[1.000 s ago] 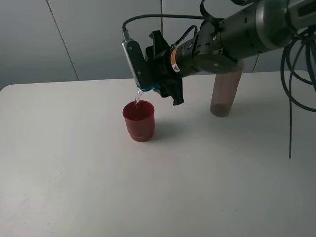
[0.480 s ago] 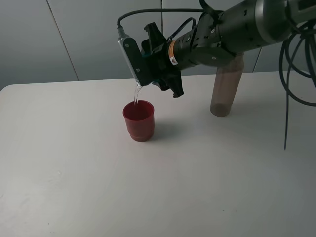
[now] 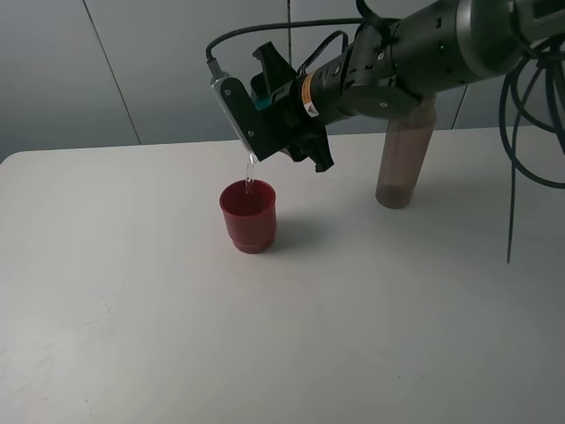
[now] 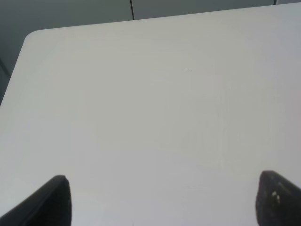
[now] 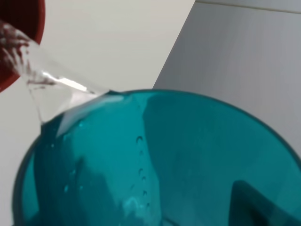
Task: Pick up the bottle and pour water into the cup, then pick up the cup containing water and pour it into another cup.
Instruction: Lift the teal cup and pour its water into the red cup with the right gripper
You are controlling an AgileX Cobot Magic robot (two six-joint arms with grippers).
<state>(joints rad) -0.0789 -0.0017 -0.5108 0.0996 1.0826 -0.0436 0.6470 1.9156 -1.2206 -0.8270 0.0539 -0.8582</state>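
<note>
The right gripper (image 3: 265, 119) is clamped on the teal tumbler (image 5: 155, 165), tipped above the red cup (image 3: 248, 215), and a thin stream of water (image 3: 250, 173) falls from its lip into that cup. The smoky bottle (image 3: 402, 159) stands upright behind the arm on the white desk (image 3: 353, 309) (well apart from the red cup). The left gripper (image 4: 162, 202) hangs over bare desk, its fingertips (image 4: 51, 202) spread wide.

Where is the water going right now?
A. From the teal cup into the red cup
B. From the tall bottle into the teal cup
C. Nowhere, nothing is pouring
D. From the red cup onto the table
A: the right pincer tips the teal cup, and a thin stream falls from its rim into the red cup below.
</note>
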